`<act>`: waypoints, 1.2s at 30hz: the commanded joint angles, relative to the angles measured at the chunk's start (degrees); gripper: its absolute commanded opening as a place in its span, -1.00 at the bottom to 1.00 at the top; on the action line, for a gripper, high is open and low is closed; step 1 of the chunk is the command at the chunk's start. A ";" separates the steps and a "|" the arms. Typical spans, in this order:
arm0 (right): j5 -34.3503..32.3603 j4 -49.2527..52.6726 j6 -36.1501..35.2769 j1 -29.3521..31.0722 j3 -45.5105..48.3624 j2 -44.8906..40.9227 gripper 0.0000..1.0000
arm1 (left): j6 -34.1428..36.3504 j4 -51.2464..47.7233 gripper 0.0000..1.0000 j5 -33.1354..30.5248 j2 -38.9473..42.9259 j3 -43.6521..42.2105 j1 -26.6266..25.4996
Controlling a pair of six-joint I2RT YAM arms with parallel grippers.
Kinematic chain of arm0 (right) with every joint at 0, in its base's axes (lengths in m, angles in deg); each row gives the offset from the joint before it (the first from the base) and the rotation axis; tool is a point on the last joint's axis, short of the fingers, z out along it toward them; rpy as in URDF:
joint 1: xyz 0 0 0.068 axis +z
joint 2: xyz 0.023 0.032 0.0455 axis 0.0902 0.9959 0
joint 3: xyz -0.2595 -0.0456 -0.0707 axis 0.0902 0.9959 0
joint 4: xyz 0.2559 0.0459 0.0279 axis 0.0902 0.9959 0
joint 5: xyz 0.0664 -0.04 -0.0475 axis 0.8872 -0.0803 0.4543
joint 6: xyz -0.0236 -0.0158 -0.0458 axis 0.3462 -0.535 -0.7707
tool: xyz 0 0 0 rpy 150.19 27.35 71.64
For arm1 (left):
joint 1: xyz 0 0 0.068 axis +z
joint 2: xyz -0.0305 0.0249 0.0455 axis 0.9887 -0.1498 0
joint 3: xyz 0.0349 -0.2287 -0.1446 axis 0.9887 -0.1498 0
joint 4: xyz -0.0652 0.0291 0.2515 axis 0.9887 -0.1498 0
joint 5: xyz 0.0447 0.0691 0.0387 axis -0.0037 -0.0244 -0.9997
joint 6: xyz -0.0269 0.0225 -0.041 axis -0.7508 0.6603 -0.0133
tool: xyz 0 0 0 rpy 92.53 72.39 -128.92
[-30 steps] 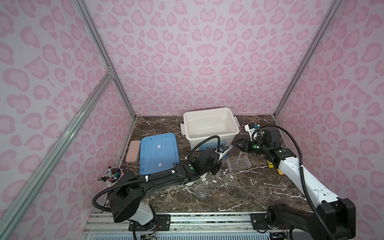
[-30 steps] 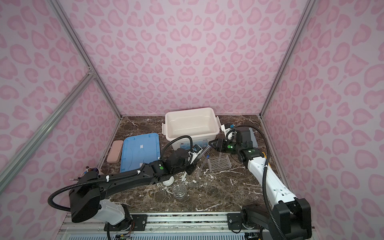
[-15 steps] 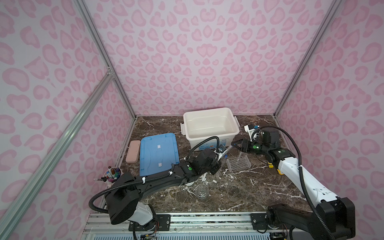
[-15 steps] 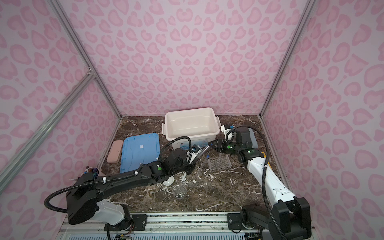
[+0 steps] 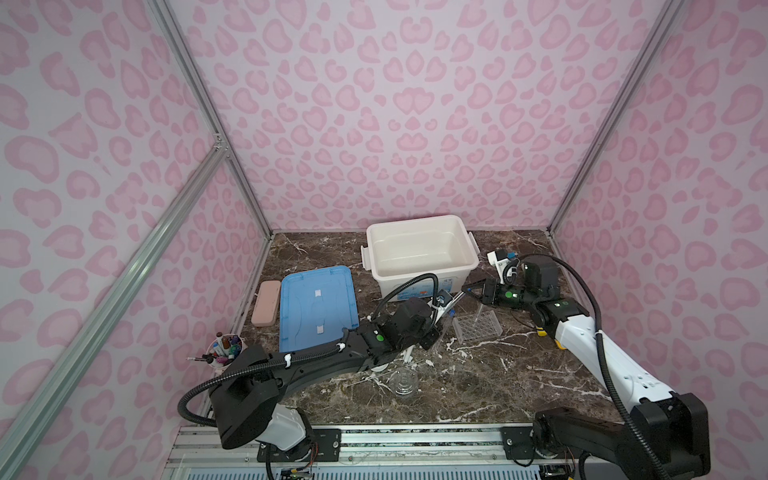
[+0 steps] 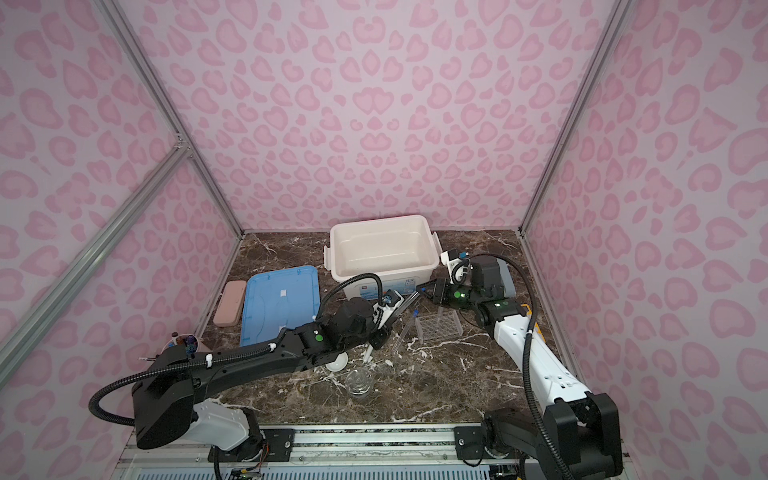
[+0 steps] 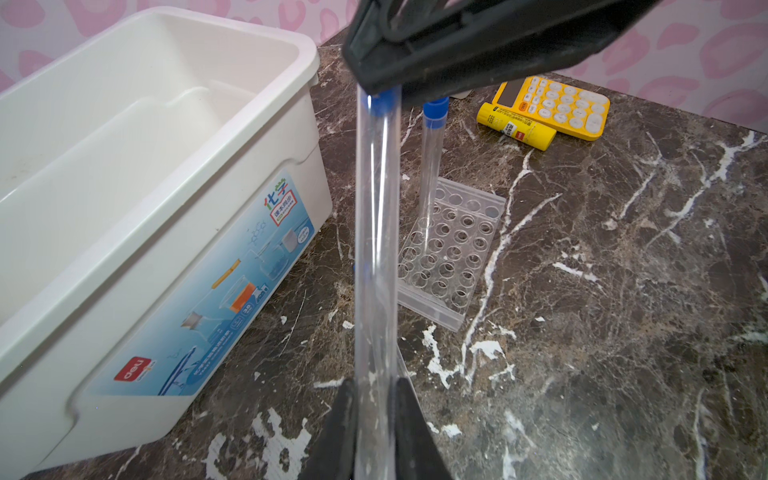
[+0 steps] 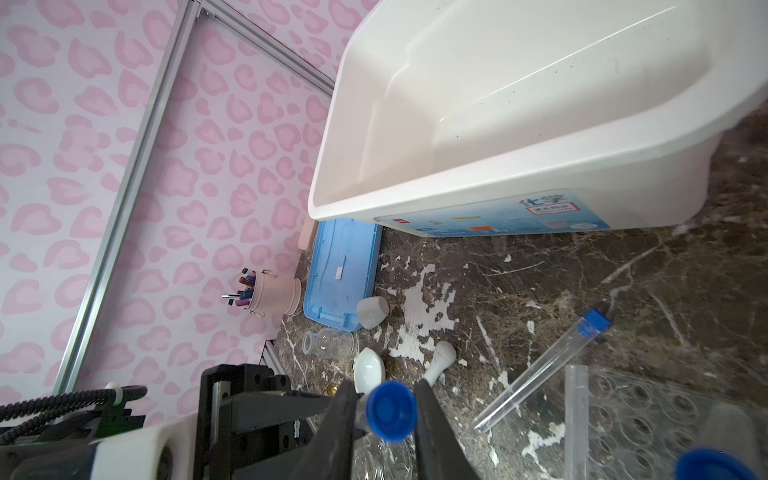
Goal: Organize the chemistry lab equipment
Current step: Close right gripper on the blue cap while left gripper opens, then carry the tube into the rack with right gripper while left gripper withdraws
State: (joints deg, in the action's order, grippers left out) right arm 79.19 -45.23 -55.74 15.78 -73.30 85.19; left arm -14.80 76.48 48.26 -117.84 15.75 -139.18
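The pen cup point(image 5: 224, 351) sits at the table's point(image 5: 519, 386) 8 o'clock edge. The blue lid point(image 5: 318, 307) lies flat at 9 o'clock. Toward 6 o'clock are the white cup point(image 8: 372, 311), the dish point(image 8: 368, 372), the pestle point(image 8: 440, 359) and the glass flask point(image 5: 403, 382), all resting on the marble. Near the centre, my left gripper point(image 7: 374, 386) has its jaws narrow, clamped on the clear lower end of a test tube point(image 7: 376, 249). That tube slants up toward 2 o'clock. The white bin point(image 5: 419, 249) stands at 12 o'clock.

My right gripper point(image 8: 384, 388) points in from 3 o'clock. Its jaws are drawn narrow onto the same tube's blue cap, one finger on each side of it. So I hold that tube at both ends, above the table.

Just toward 4 o'clock of the centre stands the clear rack point(image 5: 478, 326). A second test tube point(image 7: 430, 166) is upright in one of its holes. A third test tube point(image 8: 540, 374) lies on the marble at the rack's 9 o'clock side. The yellow calculator point(image 7: 552, 106) and a glue stick point(image 7: 515, 126) lie at the 3 o'clock edge.
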 commanded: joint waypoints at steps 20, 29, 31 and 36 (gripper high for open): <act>1.44 -2.26 0.53 0.11 0.70 -0.30 -0.77 | 0.34 1.93 -0.60 0.75 -0.52 -0.34 -0.12; -3.75 0.11 -1.82 0.45 0.16 -2.33 -0.88 | -1.75 2.59 0.28 -3.01 -0.66 -0.77 -0.12; -8.13 2.55 -3.65 1.04 -0.78 -3.38 -0.88 | -2.20 2.77 0.40 -4.35 -0.58 -1.07 -0.12; -22.57 9.20 -9.20 5.40 -4.03 -5.64 -0.89 | -3.55 0.68 0.46 -7.45 -1.81 -0.18 -0.04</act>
State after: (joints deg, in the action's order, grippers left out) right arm 66.95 -40.20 -60.27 19.35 -76.09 80.18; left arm -17.05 77.24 43.61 -118.85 14.87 -139.25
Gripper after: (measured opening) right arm 0.139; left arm 0.731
